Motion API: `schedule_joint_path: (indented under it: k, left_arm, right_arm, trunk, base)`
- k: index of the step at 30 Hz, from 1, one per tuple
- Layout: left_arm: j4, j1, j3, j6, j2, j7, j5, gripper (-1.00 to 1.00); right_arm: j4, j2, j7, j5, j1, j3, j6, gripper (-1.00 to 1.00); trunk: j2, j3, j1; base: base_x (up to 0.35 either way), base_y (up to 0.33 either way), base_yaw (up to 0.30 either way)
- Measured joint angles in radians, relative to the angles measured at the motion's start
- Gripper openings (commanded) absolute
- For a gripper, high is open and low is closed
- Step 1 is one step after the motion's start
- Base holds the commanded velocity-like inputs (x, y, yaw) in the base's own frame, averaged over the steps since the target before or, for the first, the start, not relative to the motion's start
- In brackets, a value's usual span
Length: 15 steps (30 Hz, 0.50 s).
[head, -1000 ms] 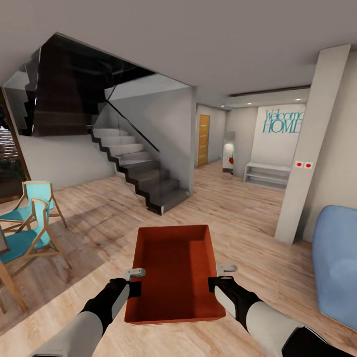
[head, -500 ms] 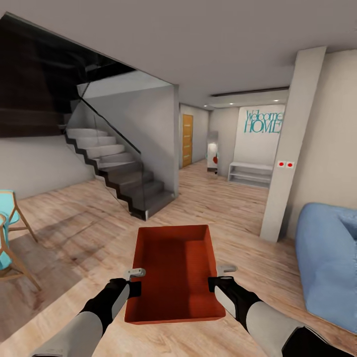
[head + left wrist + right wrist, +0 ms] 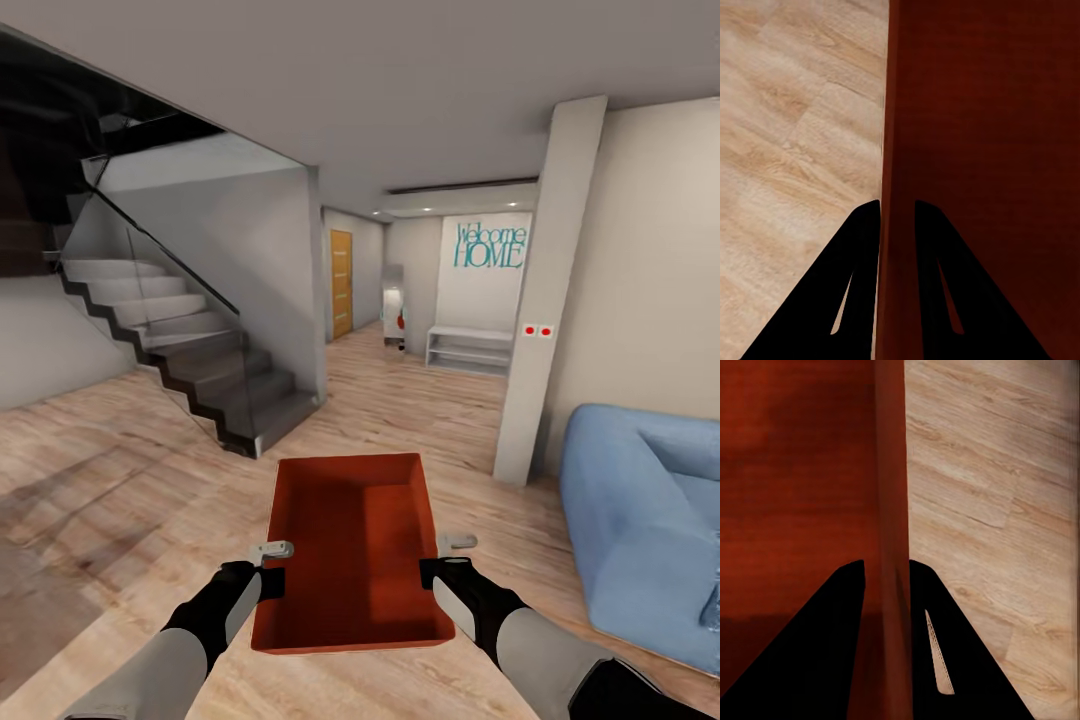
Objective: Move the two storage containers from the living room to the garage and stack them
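We carry one orange bin (image 3: 352, 545) over the wood floor (image 3: 120, 470), our left claw (image 3: 268, 566) and right claw (image 3: 440, 560) each pinching a side wall.

Wood plank floor (image 3: 120, 500), grey staircase (image 3: 190, 350), blue sofa (image 3: 640, 520) (white walls)

The storage container (image 3: 350, 540) looks like smooth, matt orange-red plastic. The floor (image 3: 120, 470) is pale, grained wood plank; the sofa (image 3: 640, 520) soft blue cloth.
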Motion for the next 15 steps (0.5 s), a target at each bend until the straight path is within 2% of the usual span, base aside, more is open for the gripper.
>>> schedule_joint_path:
  k: [5, 15]
  left_arm:
    - [0.000, 0.000, 0.000, 0.000, 0.000, 0.000, 0.000, -1.00]
    - [0.000, 0.000, 0.000, 0.000, 0.000, 0.000, 0.000, -1.00]
  right_arm:
    - [0.000, 0.000, 0.000, 0.000, 0.000, 0.000, 0.000, -1.00]
    - [0.000, 0.000, 0.001, -0.001, 0.000, 0.001, 0.000, -1.00]
  trunk:
    - [0.000, 0.000, 0.000]
    - [0.000, 0.000, 0.000]
  base:
    - [0.323, 0.000, -0.153]
    - [0.323, 0.000, -0.009]
